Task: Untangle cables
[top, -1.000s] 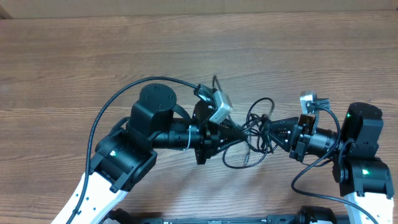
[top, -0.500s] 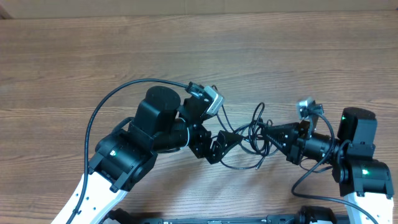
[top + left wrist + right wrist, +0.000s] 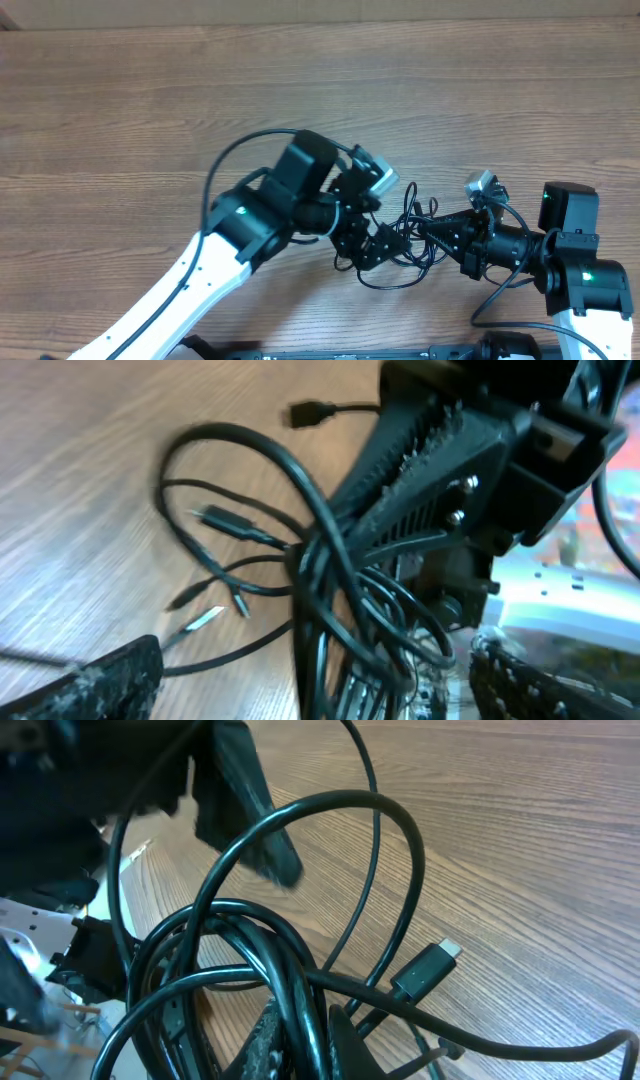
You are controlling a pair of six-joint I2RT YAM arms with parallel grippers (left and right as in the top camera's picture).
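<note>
- Looks barely started: cannot pick out a single strand of the cables [image 3: 405, 255] lying free of the clump.
- Leaves nearly everything to do: pulling loops apart, drawing plug ends out, laying strands separately.
- Places the clump in the air, between both arms.
- Shows the right gripper [image 3: 428, 230] clenched on the knot.
- Shows the left gripper [image 3: 310, 670] released, fingers spread wide either side of the bundle.
- Shows no containers anywhere.

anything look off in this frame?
Only the expected mess: the black cable bundle is knotted in loops between the grippers, right gripper pinching it, left gripper open around it. No visible damage. Several plugs stick out free.
</note>
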